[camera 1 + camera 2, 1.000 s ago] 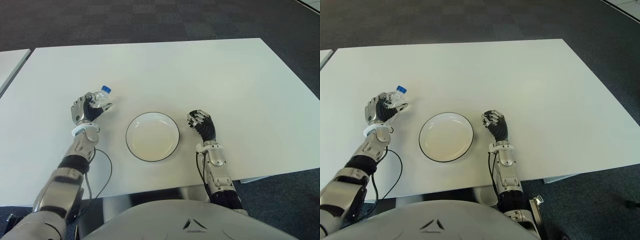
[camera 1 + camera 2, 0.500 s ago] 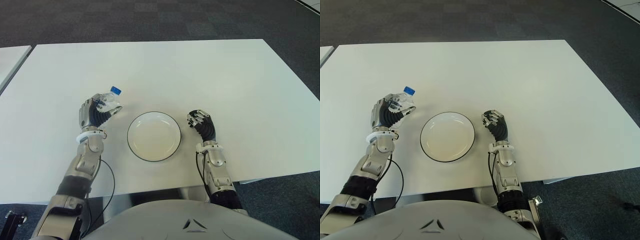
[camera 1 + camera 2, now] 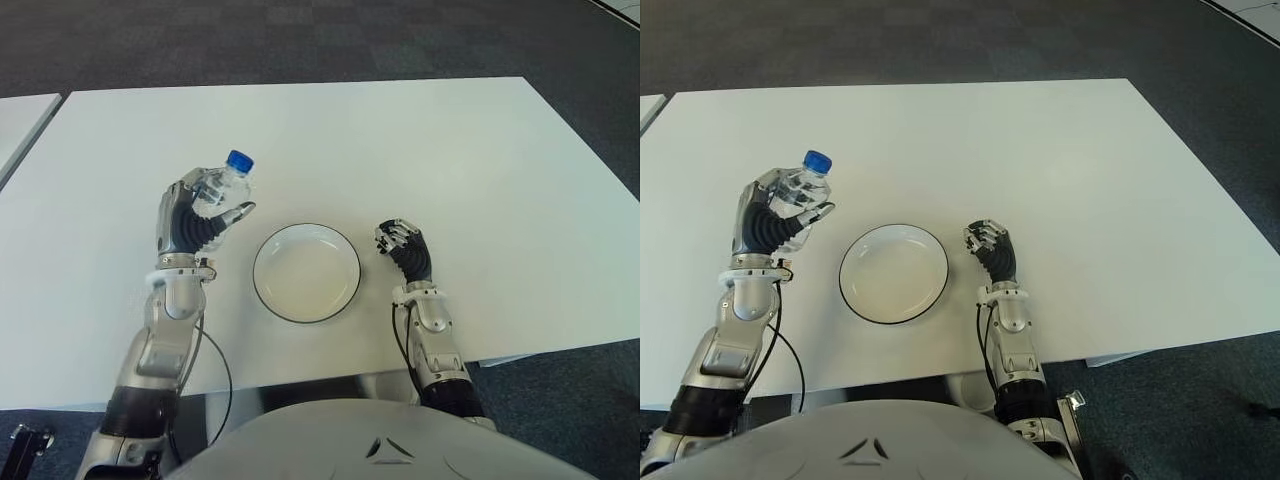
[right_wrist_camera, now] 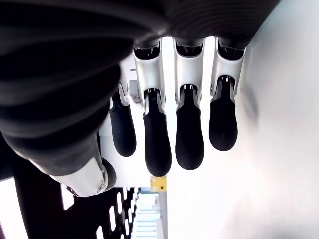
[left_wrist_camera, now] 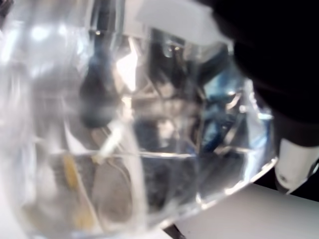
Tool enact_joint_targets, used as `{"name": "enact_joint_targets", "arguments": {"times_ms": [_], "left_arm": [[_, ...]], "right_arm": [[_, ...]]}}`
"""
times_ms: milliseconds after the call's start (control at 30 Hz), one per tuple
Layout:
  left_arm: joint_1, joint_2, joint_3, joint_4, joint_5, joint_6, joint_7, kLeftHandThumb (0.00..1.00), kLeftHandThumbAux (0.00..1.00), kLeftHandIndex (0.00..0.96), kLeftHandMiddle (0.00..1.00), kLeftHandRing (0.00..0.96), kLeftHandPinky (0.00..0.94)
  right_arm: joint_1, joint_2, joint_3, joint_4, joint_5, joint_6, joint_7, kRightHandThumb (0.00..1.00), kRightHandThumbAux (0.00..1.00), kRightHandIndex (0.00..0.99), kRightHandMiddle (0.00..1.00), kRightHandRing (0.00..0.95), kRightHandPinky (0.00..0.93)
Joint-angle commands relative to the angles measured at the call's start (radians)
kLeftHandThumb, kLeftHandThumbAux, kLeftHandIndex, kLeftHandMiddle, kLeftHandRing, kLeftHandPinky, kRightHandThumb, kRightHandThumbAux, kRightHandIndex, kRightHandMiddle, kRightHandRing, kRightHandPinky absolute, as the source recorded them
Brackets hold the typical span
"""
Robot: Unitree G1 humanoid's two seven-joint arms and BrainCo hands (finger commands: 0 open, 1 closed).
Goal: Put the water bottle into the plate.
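Clear plastic water bottle (image 3: 222, 188) with blue cap (image 3: 239, 161) sits in the left hand (image 3: 190, 222), fingers wrapped around its body, cap tilted up and away from the robot. Bottle is lifted off the white table (image 3: 420, 150), to the left of the plate (image 3: 305, 272) and not yet over it. Left wrist view is filled with transparent bottle wall (image 5: 124, 124), which fits a firm grasp; exact finger contact is hard to read there, probably thumb on one side and the other fingers opposite.

Plate is white with a dark rim, empty, near the table's front edge between the two hands. Right hand (image 3: 989, 251) shows just right of the plate, idle; its own wrist view shows the fingers (image 4: 157, 144) hanging loosely curled, holding nothing.

Step in hand, as judged: carry phase, grasp and lift done, transport to the plate pending. Next move calls for swinging the left hand rightward until the bottle is above the plate's centre, lowering it to the plate surface, then opening the fingers. Bottle is tilted, so it may end up lying down and could roll toward the rim; release low.
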Motion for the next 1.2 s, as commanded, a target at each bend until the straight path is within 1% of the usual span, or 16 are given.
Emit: {"name": "enact_joint_targets", "arguments": {"times_ms": [33,200,333,433,500,567,667,733,800,900,1067,1200], "left_arm": [[0.028,-0.008,-0.014,-0.052,0.022,-0.04,-0.033,0.949,0.653,0.382,0.5,0.519,0.772],[0.053,-0.007,-0.049,-0.069,0.068,-0.107,-0.045,0.949,0.653,0.384,0.501,0.519,0.774],[0.059,-0.009,-0.066,-0.073,0.095,-0.139,-0.048,0.949,0.652,0.385,0.503,0.519,0.773],[0.061,-0.009,-0.104,-0.075,0.129,-0.175,-0.061,0.949,0.652,0.386,0.504,0.52,0.776],[0.068,-0.006,-0.132,-0.081,0.145,-0.184,-0.082,0.95,0.651,0.387,0.504,0.521,0.783],[0.071,-0.008,-0.138,-0.083,0.151,-0.188,-0.092,0.95,0.651,0.387,0.504,0.522,0.788],[0.072,0.009,-0.174,-0.073,0.175,-0.203,-0.136,0.95,0.651,0.387,0.506,0.524,0.797],[0.073,0.026,-0.198,-0.075,0.173,-0.185,-0.203,0.95,0.65,0.388,0.507,0.525,0.801],[0.069,0.03,-0.225,-0.062,0.182,-0.167,-0.255,0.95,0.65,0.388,0.508,0.526,0.802],[0.058,0.023,-0.252,-0.038,0.201,-0.148,-0.292,0.95,0.65,0.387,0.51,0.527,0.803],[0.012,0.001,-0.297,0.008,0.216,-0.102,-0.367,0.949,0.651,0.385,0.51,0.528,0.802],[-0.023,-0.016,-0.329,0.085,0.237,-0.086,-0.38,0.949,0.651,0.384,0.509,0.528,0.796]], "right_arm": [[-0.003,0.006,0.001,0.022,0.001,0.003,-0.004,0.704,0.729,0.432,0.603,0.607,0.607],[-0.003,0.005,0.002,0.02,0.0,0.008,-0.003,0.704,0.73,0.432,0.601,0.606,0.605],[-0.003,0.005,0.003,0.02,-0.001,0.011,-0.004,0.703,0.73,0.431,0.6,0.604,0.6],[-0.004,0.005,0.003,0.022,0.001,0.006,-0.003,0.704,0.73,0.431,0.599,0.603,0.604],[-0.005,0.005,0.002,0.024,0.005,0.0,0.001,0.704,0.73,0.432,0.6,0.604,0.608],[-0.005,0.005,0.002,0.025,0.006,-0.002,0.002,0.704,0.73,0.432,0.6,0.605,0.611],[-0.007,0.006,0.001,0.027,0.008,-0.002,0.004,0.705,0.73,0.432,0.602,0.606,0.612],[-0.007,0.006,0.001,0.028,0.006,0.0,0.002,0.705,0.73,0.432,0.602,0.607,0.61],[-0.006,0.005,0.001,0.028,0.004,0.002,0.0,0.705,0.73,0.432,0.601,0.606,0.606],[-0.006,0.005,0.002,0.027,0.003,0.002,-0.001,0.704,0.729,0.432,0.6,0.604,0.603],[-0.004,0.007,0.002,0.026,0.005,-0.001,0.001,0.704,0.729,0.432,0.603,0.605,0.609],[-0.004,0.007,0.001,0.026,0.006,-0.004,0.001,0.705,0.73,0.432,0.603,0.606,0.612]]}}
